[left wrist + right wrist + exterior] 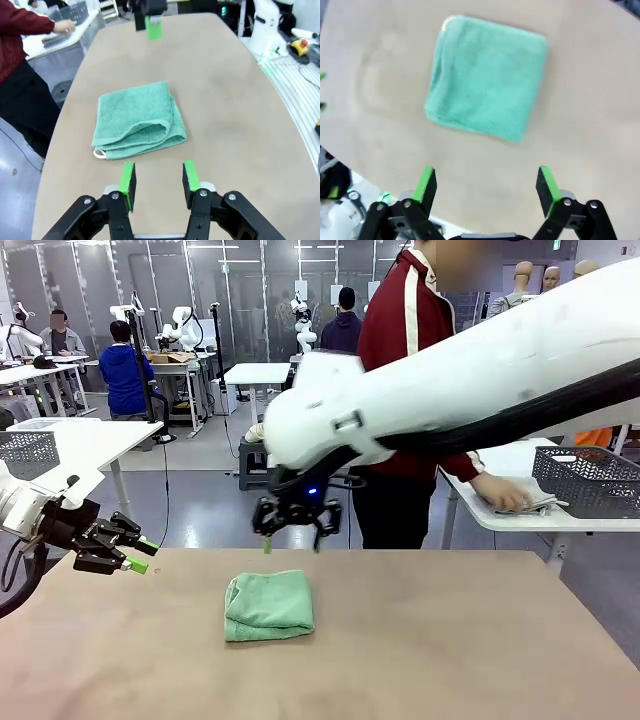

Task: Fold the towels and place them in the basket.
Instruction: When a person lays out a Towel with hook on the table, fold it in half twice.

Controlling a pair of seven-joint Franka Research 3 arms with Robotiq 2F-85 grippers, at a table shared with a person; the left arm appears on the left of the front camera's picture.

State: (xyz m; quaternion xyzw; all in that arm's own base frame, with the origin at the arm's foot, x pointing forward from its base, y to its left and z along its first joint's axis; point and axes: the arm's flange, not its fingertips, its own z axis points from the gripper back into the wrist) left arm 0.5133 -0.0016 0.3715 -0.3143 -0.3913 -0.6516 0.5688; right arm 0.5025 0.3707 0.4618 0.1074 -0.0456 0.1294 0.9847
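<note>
Mint-green folded towel [268, 605] just below splayed right gripper [292, 538], seemingly apart

— Where is the towel [268, 605]?
— On the table [450, 640], near its middle. The left gripper [146, 556] is off to its left, and the right gripper [292, 538] hangs over its far edge.
— And the basket [590, 480]?
— On the side table [515, 458] at far right, beside the person's hand [503, 492].

White tables [257, 372] stand on a grey floor [200, 495].
</note>
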